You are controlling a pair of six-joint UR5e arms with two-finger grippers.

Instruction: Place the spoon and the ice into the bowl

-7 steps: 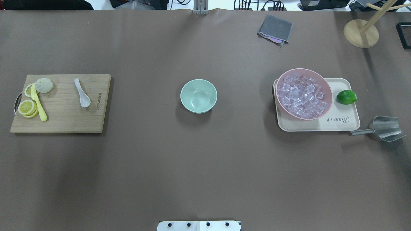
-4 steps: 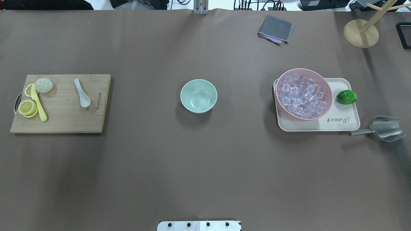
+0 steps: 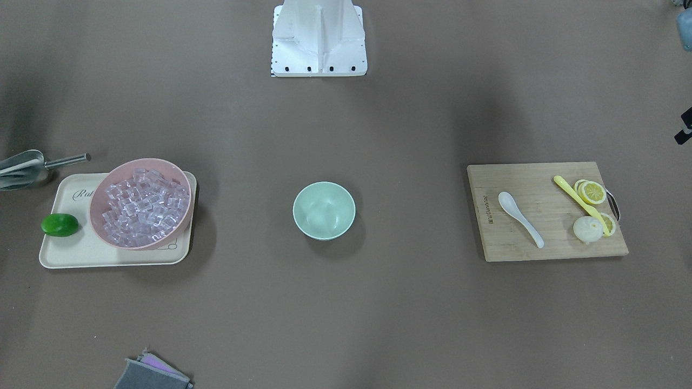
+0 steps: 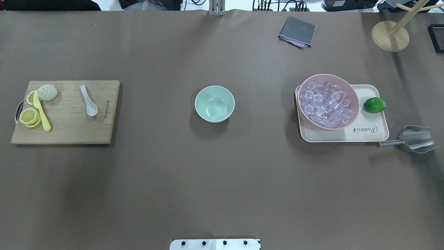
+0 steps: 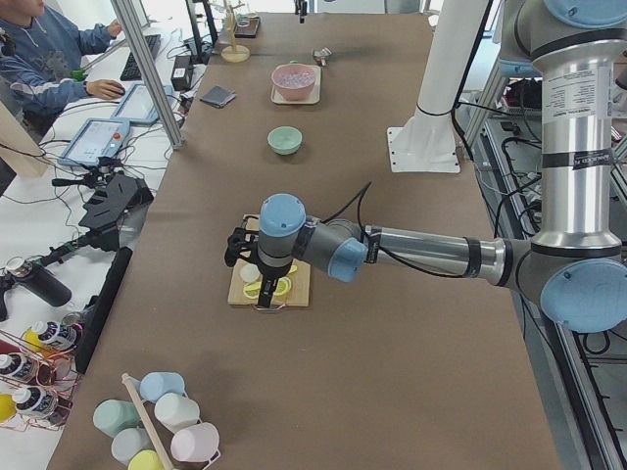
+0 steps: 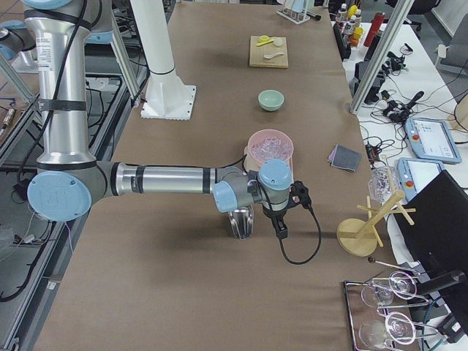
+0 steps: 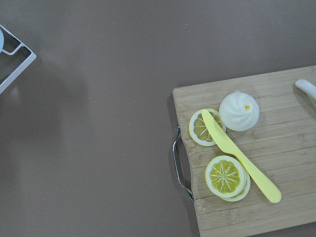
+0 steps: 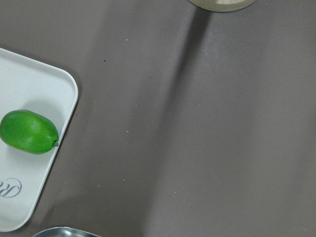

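Mint-green bowl (image 4: 214,103) sits dead centre on the table with nothing in it, which looks deliberate: either arm should be able to reach it. One white spoon (image 4: 89,100) lies flat on the wooden cutting board (image 4: 69,128) out on the robot's left, scoop towards the robot. The ice (image 4: 326,104) is heaped in one pink bowl (image 4: 299,107) on a cream tray (image 4: 347,135) out on the right, so probably one job per arm.

Left gripper (image 5: 265,294) hangs over the far end of the board, above the lemon, and the spoon only clips the edge of its wrist view. Right gripper (image 6: 280,225) hangs near the metal scoop (image 4: 416,139), off to the side of the tray. Both show up only in the side views, and the fingers are apart on both.

Counts: one spoon, one green bowl, one lime (image 4: 374,105), one scoop, one yellow utensil (image 4: 41,111), one bun (image 4: 47,92), roughly three lemon slices (image 4: 29,116). Ice cubes: dozens, too many to count.
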